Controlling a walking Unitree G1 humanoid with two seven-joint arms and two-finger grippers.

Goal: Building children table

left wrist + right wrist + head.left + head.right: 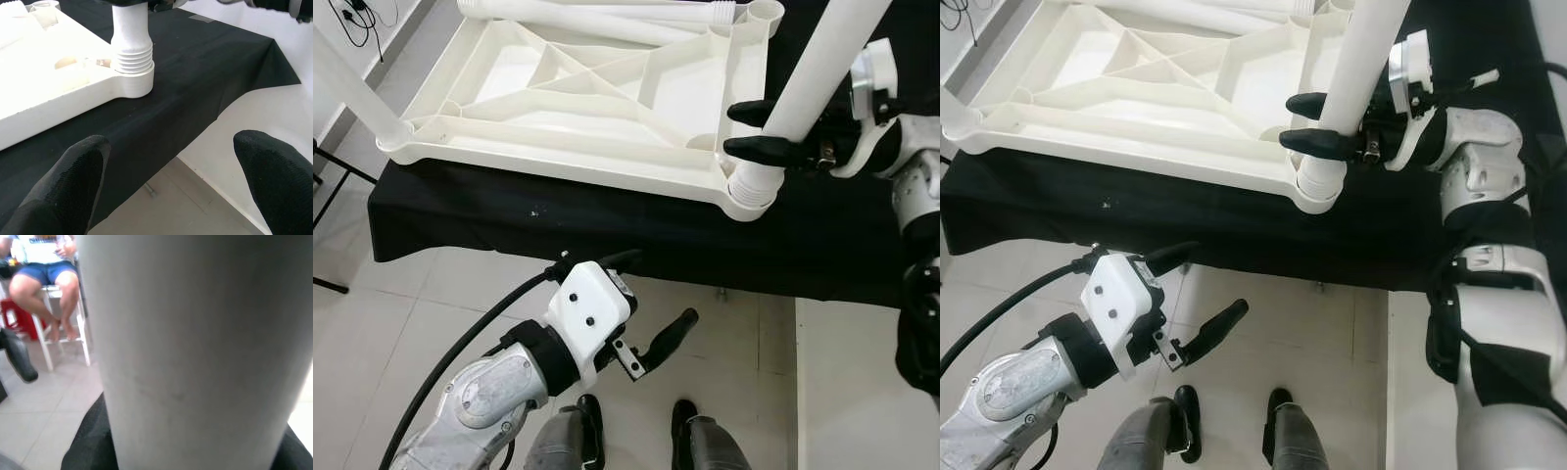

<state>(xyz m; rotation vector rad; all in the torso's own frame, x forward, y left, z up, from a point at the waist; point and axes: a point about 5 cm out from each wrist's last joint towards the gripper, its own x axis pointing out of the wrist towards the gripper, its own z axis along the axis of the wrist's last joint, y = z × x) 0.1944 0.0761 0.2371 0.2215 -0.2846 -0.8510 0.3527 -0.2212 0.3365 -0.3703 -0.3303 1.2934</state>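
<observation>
- The right gripper (752, 130) is clamped on a white table leg (808, 78), one black finger on each side of the tube, just above its threaded end.
- The threaded end of this leg sits in the round corner socket (752, 193) of the white tabletop (607, 108); the leg stands upright with a slight tilt.
- The right wrist view gives the same leg at close range as a broad pale column (195, 342). Beyond it a person sits on a white chair (46, 269) on a tiled floor.
- The left gripper (651, 318) is held out in front of the table edge, over the floor, fingers spread apart and holding nothing.
- The left wrist view looks between its two fingertips (68, 181) at the socket and the ribbed thread (133, 58) of the leg, a detail the head views show less clearly.
- The tabletop lies upside down on a black cloth (558, 230), ribbed underside facing up. Its underside forms shallow compartments; a loose white leg (607, 18) lies across the far part.
- Another leg (352, 88) rises from the tabletop's corner on the robot's left.
- A person's feet (636, 421) stand on pale floor tiles (431, 313) near the table.
</observation>
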